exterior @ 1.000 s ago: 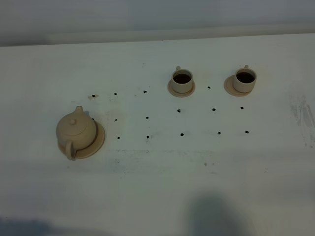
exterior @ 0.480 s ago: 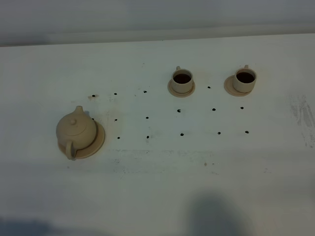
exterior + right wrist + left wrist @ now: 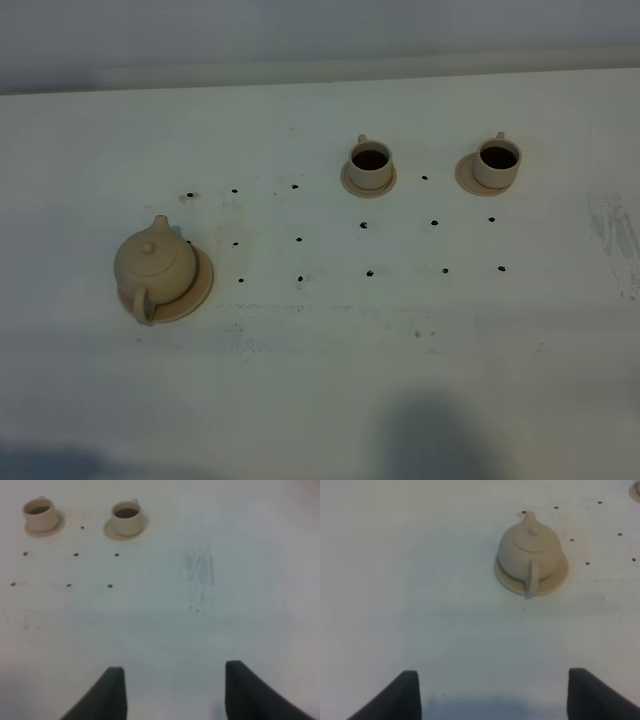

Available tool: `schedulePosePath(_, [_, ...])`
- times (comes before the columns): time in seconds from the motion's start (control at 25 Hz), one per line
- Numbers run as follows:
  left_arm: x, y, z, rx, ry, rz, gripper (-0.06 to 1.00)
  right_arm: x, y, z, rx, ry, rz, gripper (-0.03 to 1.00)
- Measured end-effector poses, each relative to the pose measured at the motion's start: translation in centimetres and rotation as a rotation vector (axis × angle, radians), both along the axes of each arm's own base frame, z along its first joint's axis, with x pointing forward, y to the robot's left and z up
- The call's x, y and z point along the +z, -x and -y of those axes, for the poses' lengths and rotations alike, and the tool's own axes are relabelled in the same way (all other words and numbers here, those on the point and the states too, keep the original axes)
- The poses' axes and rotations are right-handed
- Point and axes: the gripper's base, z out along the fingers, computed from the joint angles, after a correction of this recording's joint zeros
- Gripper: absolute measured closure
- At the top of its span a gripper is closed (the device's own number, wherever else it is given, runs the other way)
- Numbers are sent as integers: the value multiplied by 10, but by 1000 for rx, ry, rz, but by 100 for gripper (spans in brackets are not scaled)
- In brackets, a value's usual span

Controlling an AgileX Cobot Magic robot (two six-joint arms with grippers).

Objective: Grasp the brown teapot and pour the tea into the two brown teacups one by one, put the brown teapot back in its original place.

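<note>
Brown teapot [image 3: 155,264] sits upright, lid on, atop its wide tan saucer [image 3: 201,287] at the left of the white table [image 3: 320,360], loop handle toward the near edge and spout toward the far side. Across the table, well apart from the pot, two brown teacups [image 3: 371,160] [image 3: 498,160] stand side by side on small saucers, each holding dark liquid. Black dots [image 3: 300,240] mark the surface between them. Left gripper [image 3: 495,690] hovers well away from the pot, jaws part open and empty. Right gripper [image 3: 175,690] hangs over bare table, jaws parted, gripping nothing.
</note>
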Motion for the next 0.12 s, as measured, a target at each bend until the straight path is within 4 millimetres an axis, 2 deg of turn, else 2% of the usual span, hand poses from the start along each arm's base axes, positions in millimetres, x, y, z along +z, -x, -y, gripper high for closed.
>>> schedulePosePath(0.12, [0,0,0,0,0,0,36,0,0,0,0,0,0,53])
